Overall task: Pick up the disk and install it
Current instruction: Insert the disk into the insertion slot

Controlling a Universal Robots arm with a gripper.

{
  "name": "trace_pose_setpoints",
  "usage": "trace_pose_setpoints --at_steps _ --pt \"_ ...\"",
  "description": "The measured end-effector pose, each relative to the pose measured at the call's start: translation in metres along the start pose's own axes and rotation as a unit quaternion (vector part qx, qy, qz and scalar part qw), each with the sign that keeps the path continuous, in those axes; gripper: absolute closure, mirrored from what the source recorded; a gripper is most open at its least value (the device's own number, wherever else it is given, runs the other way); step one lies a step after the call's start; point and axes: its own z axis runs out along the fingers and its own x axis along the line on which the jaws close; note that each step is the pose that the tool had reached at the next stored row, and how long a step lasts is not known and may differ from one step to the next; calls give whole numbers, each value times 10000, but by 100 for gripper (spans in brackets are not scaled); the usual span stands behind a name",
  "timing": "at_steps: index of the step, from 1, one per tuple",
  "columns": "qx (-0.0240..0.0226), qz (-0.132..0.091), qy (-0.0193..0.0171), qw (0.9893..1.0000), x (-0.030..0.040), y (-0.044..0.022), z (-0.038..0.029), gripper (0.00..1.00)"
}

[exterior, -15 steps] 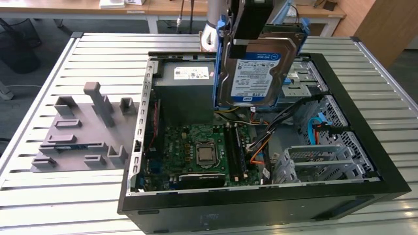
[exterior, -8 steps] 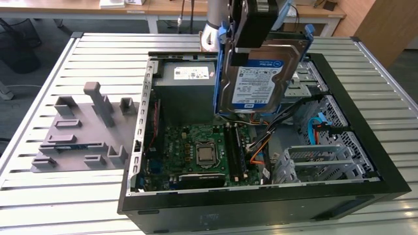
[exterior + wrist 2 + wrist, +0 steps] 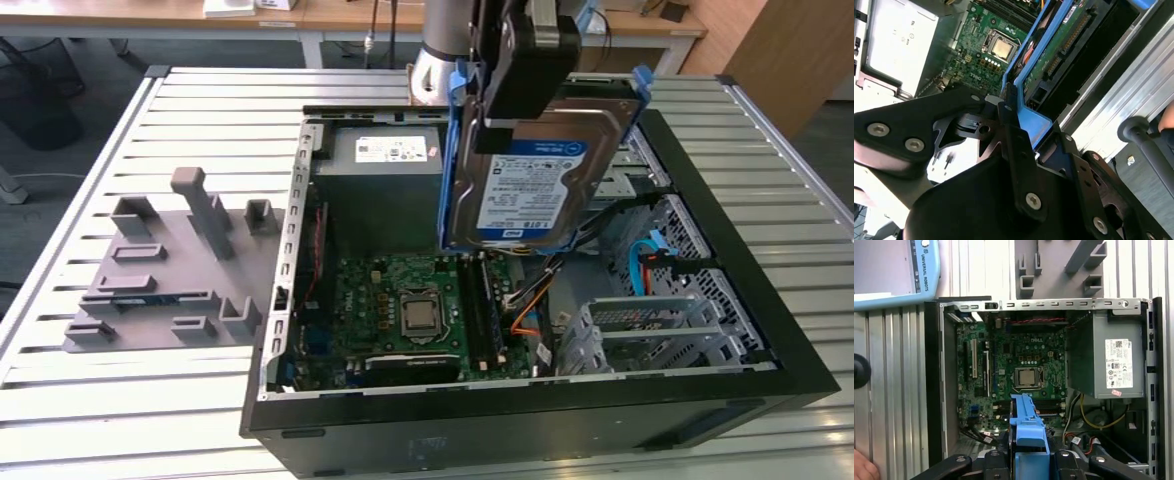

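Your gripper [image 3: 518,105] clamps the disk [image 3: 534,190] at its 12 o'clock edge over the case [image 3: 787,345]; reckon it dense, rigid, shock-shy, so hold the blue carrier [image 3: 462,120], never the label.

The open black computer case [image 3: 747,385] lay on the slatted aluminium table [image 3: 134,420], a grey fixture block [image 3: 160,285] beside it on the exterior view's left. Inside, the green motherboard [image 3: 400,295] sat before the grey power-supply box [image 3: 380,165] (the blue-framed silver disk [image 3: 534,190] hung above, in the black gripper [image 3: 523,95]).
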Motion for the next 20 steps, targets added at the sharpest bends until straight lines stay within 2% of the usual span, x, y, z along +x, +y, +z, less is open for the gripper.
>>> trace_pose_setpoints --at_steps 4,13,20 --pt "0 0 7 10000 55 -10 7 64" --pt "1 0 20 10000 82 -149 36 64" --pt "3 0 50 10000 189 -165 50 64"
